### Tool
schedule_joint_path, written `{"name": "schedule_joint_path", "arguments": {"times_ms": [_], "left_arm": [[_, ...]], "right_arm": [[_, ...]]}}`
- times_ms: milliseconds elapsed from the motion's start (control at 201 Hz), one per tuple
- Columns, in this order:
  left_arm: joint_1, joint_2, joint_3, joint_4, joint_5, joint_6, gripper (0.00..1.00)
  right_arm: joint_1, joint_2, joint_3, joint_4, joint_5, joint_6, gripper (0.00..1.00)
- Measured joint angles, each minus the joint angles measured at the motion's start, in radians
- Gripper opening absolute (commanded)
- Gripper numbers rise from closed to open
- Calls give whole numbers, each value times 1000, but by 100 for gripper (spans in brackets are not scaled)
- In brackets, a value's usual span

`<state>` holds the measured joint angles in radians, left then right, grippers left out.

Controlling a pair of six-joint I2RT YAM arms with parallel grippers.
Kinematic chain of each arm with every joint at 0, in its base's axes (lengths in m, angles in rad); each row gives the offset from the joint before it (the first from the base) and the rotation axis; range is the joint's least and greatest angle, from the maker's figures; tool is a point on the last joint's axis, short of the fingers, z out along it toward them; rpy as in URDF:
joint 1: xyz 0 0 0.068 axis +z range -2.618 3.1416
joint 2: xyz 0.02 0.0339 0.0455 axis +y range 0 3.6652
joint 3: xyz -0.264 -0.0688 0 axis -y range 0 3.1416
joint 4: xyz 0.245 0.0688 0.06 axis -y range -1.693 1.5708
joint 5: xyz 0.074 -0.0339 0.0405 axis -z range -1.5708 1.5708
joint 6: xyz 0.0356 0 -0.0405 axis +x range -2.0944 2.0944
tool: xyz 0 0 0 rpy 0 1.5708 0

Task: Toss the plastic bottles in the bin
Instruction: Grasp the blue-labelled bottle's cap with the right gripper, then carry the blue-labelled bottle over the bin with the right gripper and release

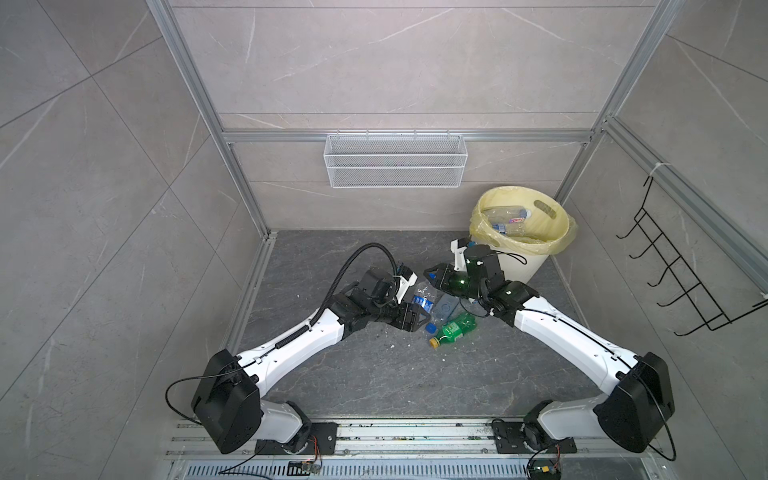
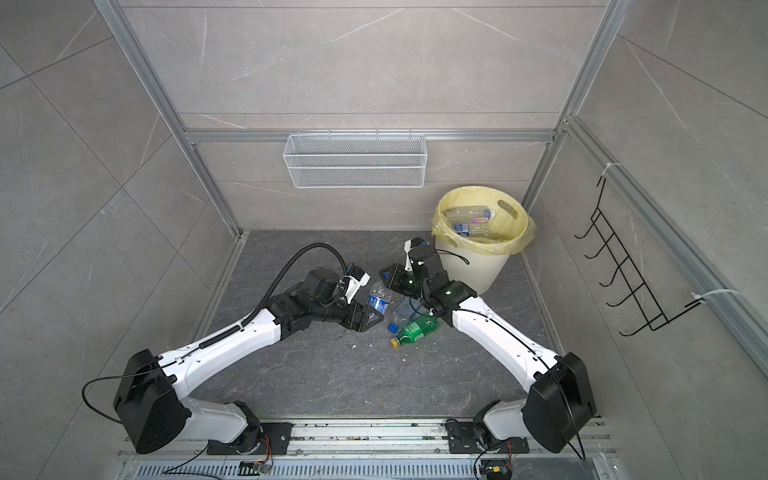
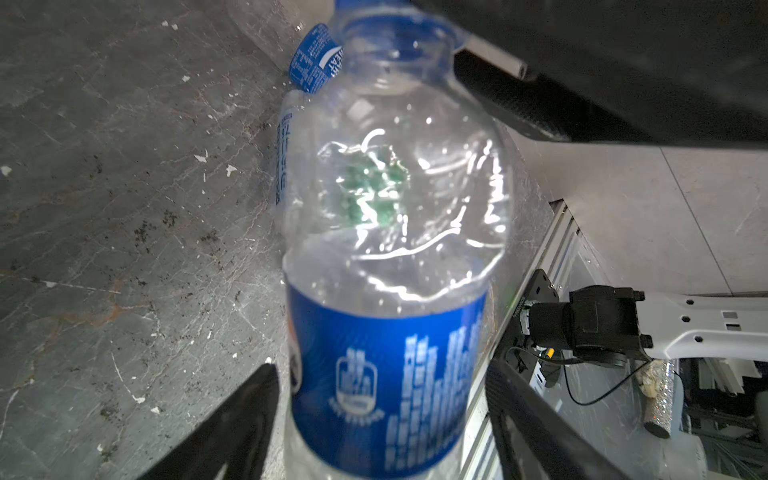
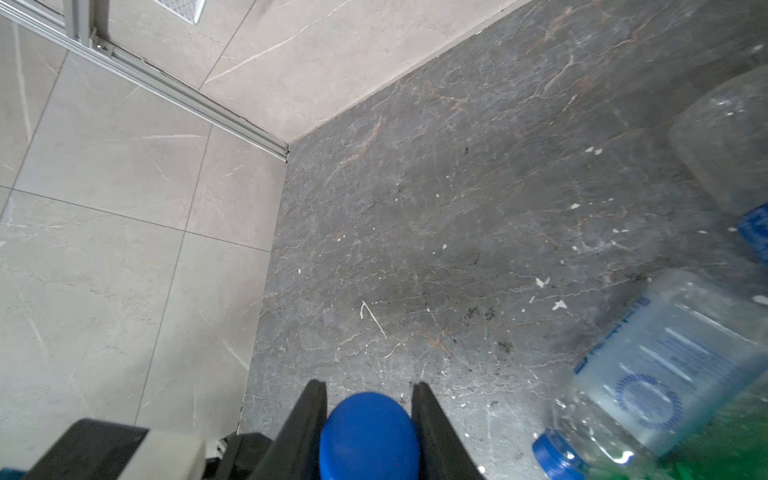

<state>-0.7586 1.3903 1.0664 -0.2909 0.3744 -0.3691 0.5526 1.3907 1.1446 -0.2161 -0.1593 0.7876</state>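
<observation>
A clear bottle with a blue label (image 3: 386, 365) (image 1: 422, 297) (image 2: 379, 298) hangs from my right gripper. My left gripper (image 3: 382, 368) (image 1: 424, 312) is open, one finger on each side of the label. My right gripper (image 4: 369, 386) (image 1: 430, 274) (image 2: 386, 274) is shut on the bottle's blue cap (image 4: 369, 436). Between the arms lie a clear bottle with a pale label (image 4: 665, 374) (image 1: 446, 308) and a green bottle with a yellow cap (image 1: 455, 328) (image 2: 415, 329). The bin (image 1: 523, 266) (image 2: 478, 266), behind the right gripper, holds several clear bottles (image 1: 511, 216).
A white wire mesh basket (image 1: 395, 162) hangs on the back wall. A black wire hook rack (image 1: 681, 266) sticks out from the right wall. Aluminium rails (image 1: 249, 282) edge the floor, which is speckled with white crumbs. Another blue-labelled bottle (image 3: 311, 58) lies behind the one at my left gripper.
</observation>
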Motion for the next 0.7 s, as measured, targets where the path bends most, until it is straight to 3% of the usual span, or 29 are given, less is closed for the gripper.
{"name": "schedule_joint_path", "arguments": {"times_ms": [109,328,702], "left_arm": [[0,-5,2,-2,-14,4,100],[-2,-6,90,-34,-56,16,100],[-27,134,496,-46,-102,119,100]], "right_arm": [[-34,0,35,-54,29,-46,18],[-129,-31,175,-159,91,-152,18],[-280,-95,587,-294,266,-335,18]]}}
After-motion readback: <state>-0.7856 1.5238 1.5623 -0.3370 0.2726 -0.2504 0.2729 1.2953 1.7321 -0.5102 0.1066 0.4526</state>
